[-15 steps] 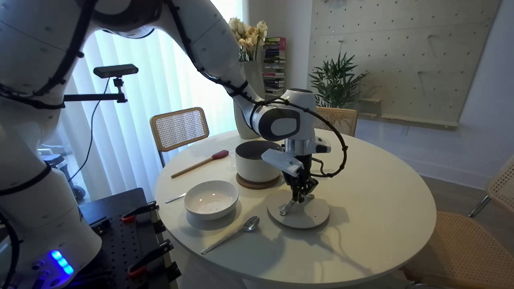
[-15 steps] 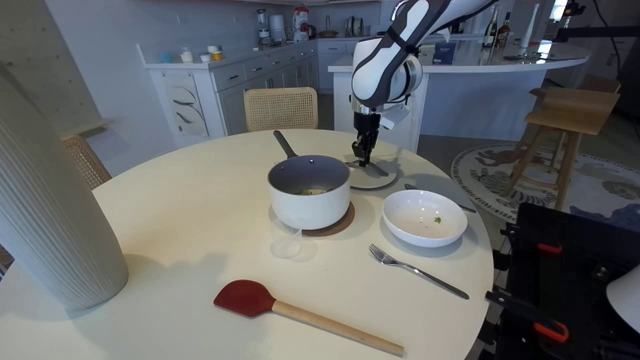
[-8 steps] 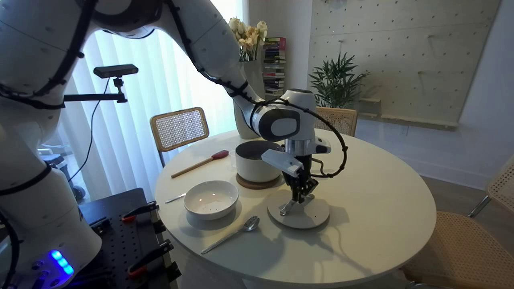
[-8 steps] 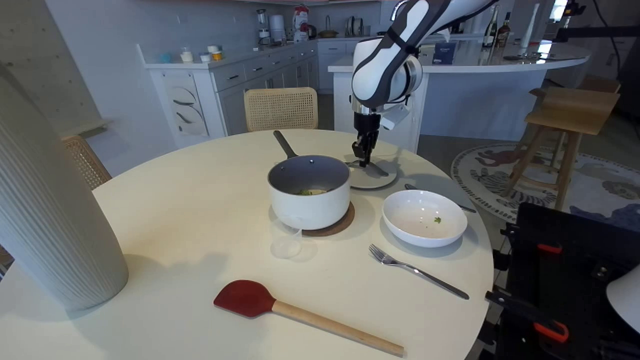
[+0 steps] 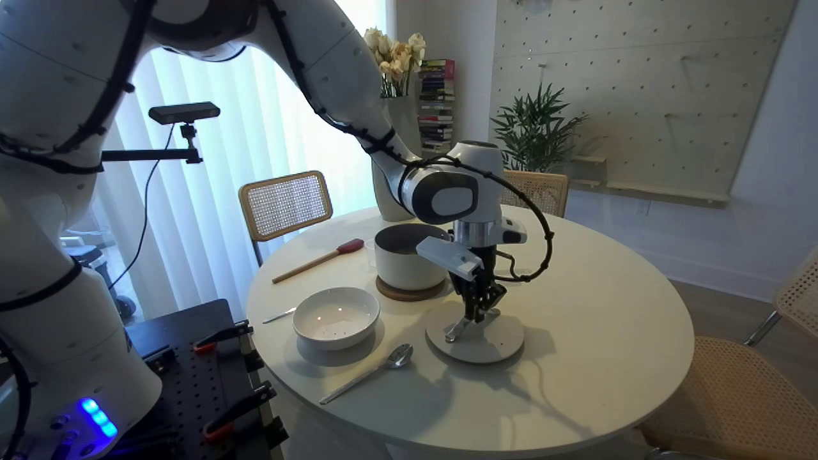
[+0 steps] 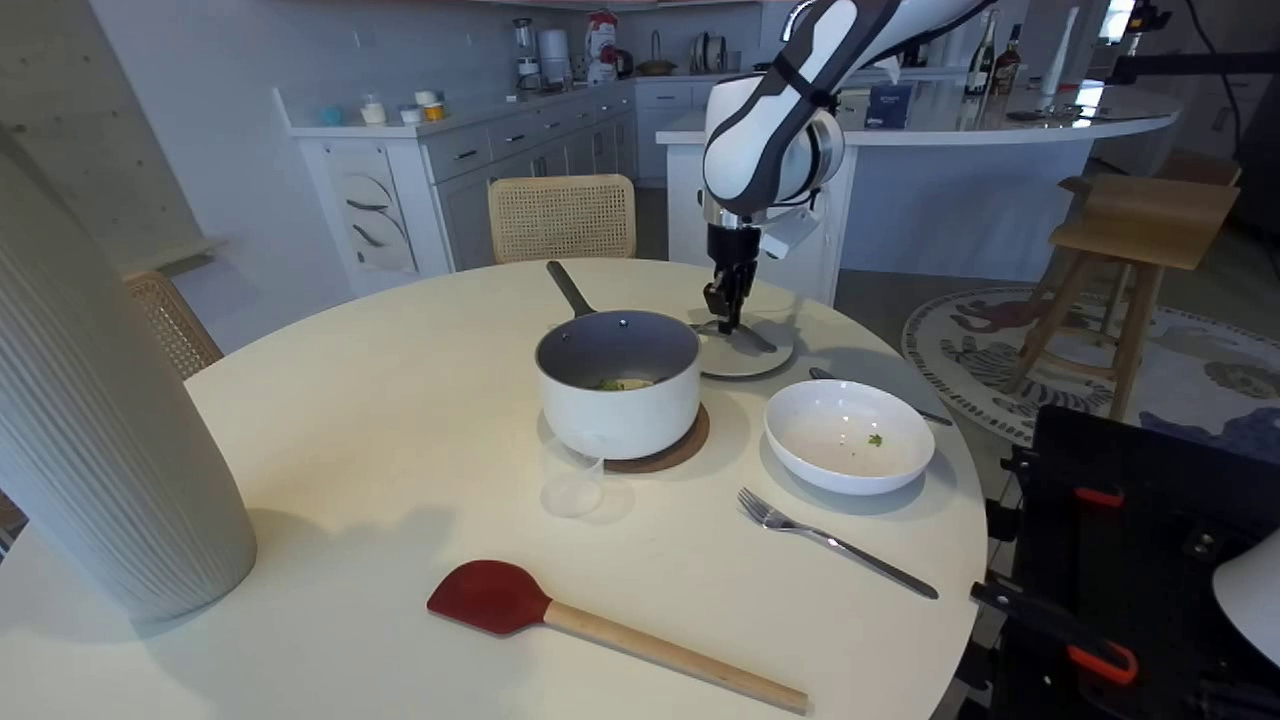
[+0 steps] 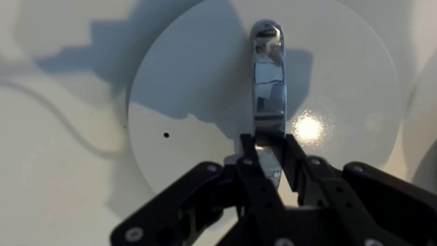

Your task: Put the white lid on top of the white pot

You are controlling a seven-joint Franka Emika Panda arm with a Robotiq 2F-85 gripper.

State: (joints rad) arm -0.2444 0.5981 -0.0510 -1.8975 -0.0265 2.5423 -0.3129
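Note:
The white lid [image 5: 492, 348] lies flat at the table, beside the pot; it also shows in an exterior view [image 6: 735, 363] and fills much of the wrist view [image 7: 344, 78]. Its silvery handle [image 7: 269, 82] runs between my fingers. My gripper [image 7: 268, 140] points down with a fingertip against each side of the handle, shut on it; it also shows in both exterior views [image 5: 474, 317] [image 6: 727, 328]. The white pot [image 6: 620, 418] stands uncovered, with some food inside and its long handle pointing away; it also shows in an exterior view [image 5: 409, 269], partly behind my wrist.
The pot stands on a brown cork mat [image 6: 685, 448]. A white bowl [image 5: 335, 322], a spoon [image 5: 377, 374], a fork [image 6: 835, 543], a red spatula [image 6: 500, 597] and a clear cup [image 6: 572, 490] lie or stand around. A tall vase [image 6: 120, 470] stands at the table's edge.

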